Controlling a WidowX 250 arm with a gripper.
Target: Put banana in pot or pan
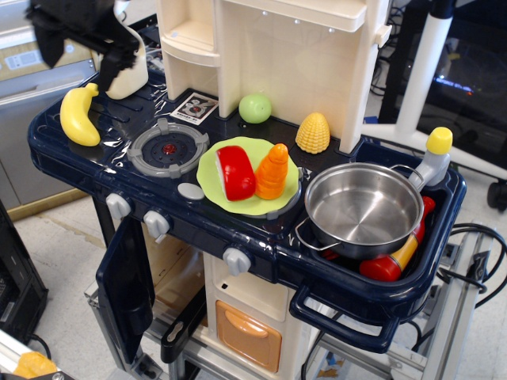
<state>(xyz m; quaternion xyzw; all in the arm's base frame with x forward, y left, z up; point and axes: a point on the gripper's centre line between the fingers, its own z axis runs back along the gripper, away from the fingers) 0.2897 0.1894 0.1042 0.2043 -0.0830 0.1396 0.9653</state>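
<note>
The yellow banana (78, 117) lies at the far left end of the dark blue toy kitchen counter (261, 237). The shiny steel pot (364, 210) sits empty in the sink recess at the right. My black gripper (78, 67) hangs at the top left, just above the banana and apart from it. It is blurred, its jaws look spread, and nothing is held between them.
A white jug (131, 73) stands behind the banana, partly hidden by the gripper. A grey burner (168, 148), a lime-green plate (245, 204) with a red piece (235, 172) and an orange carrot (272, 170), a green ball (255, 108) and a corn cob (314, 133) lie between banana and pot. Bottles (432, 158) flank the pot.
</note>
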